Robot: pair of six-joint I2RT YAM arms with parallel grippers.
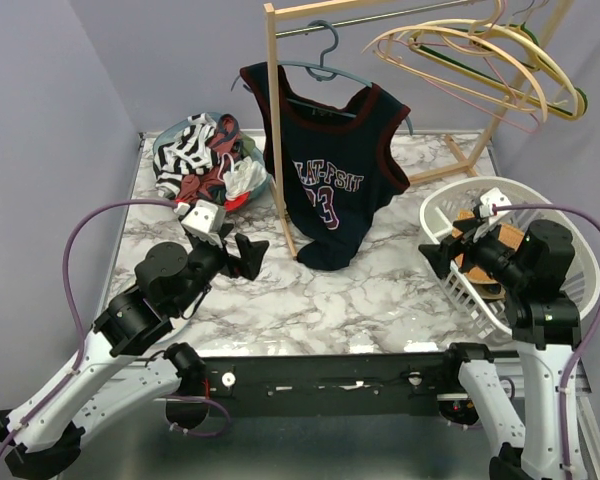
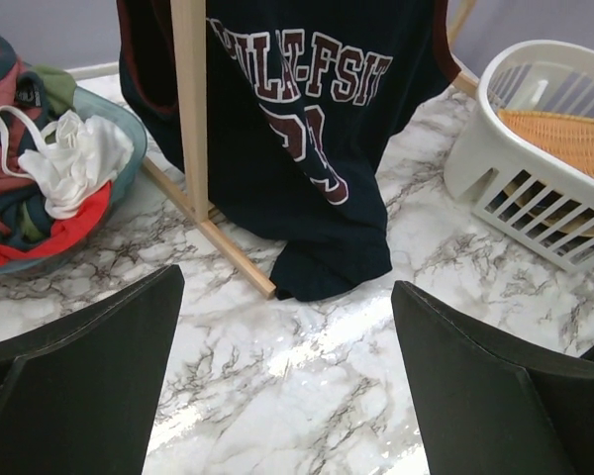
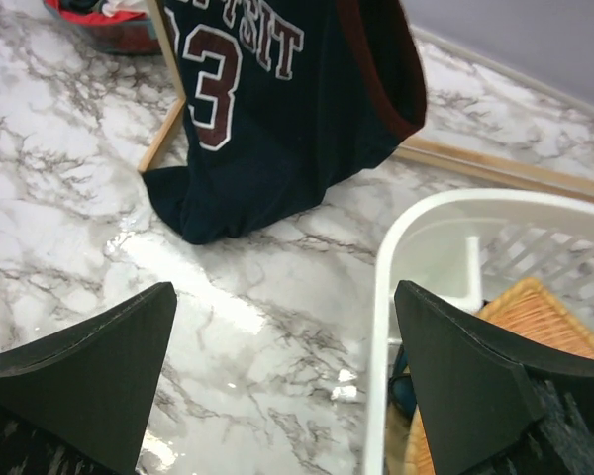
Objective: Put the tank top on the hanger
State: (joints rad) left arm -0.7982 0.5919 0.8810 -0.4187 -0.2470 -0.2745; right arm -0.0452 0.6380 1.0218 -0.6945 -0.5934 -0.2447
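The navy tank top [image 1: 330, 170] with maroon trim and number 23 hangs on the grey-blue hanger [image 1: 325, 62], whose hook is over the wooden rack's rail. Its hem rests on the marble table [image 1: 310, 300]. It also shows in the left wrist view [image 2: 307, 129] and the right wrist view [image 3: 287, 109]. My left gripper [image 1: 252, 255] is open and empty, high over the table, short of the hem. My right gripper [image 1: 432, 258] is open and empty at the white basket's near rim.
A wooden rack post [image 1: 278, 130] stands in front of the tank top, its foot on the table [image 2: 208, 233]. A bowl of mixed clothes [image 1: 205, 160] sits at back left. A white laundry basket [image 1: 480, 250] stands at right. Beige and green hangers [image 1: 480, 55] hang at top right.
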